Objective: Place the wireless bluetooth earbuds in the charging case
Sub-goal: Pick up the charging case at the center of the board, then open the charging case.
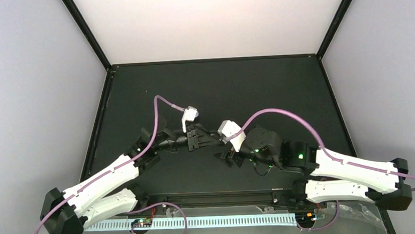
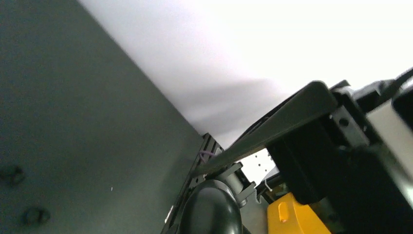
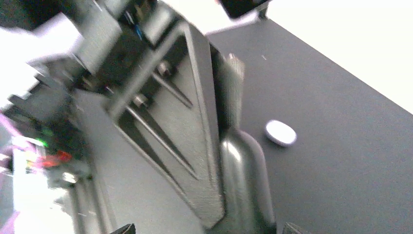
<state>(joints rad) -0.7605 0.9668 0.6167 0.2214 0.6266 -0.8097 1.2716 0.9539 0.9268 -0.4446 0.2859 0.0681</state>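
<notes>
A glossy black rounded case (image 3: 243, 180) is held up above the mat, pressed against a finger (image 3: 185, 122) of my left gripper (image 1: 200, 140), which looks shut on it. The same case fills the bottom of the left wrist view (image 2: 212, 209). My right gripper (image 3: 208, 229) is open, its two tips wide apart on either side of the case's near end. The two grippers meet at the middle of the table, my right gripper (image 1: 230, 157) just right of the left. I cannot make out any earbud for sure.
A small pale oval thing (image 3: 281, 132) lies on the black mat (image 3: 341, 146) beyond the case; it is too blurred to tell what it is. A yellow object (image 2: 292, 217) shows past the table's near rail (image 1: 215, 194).
</notes>
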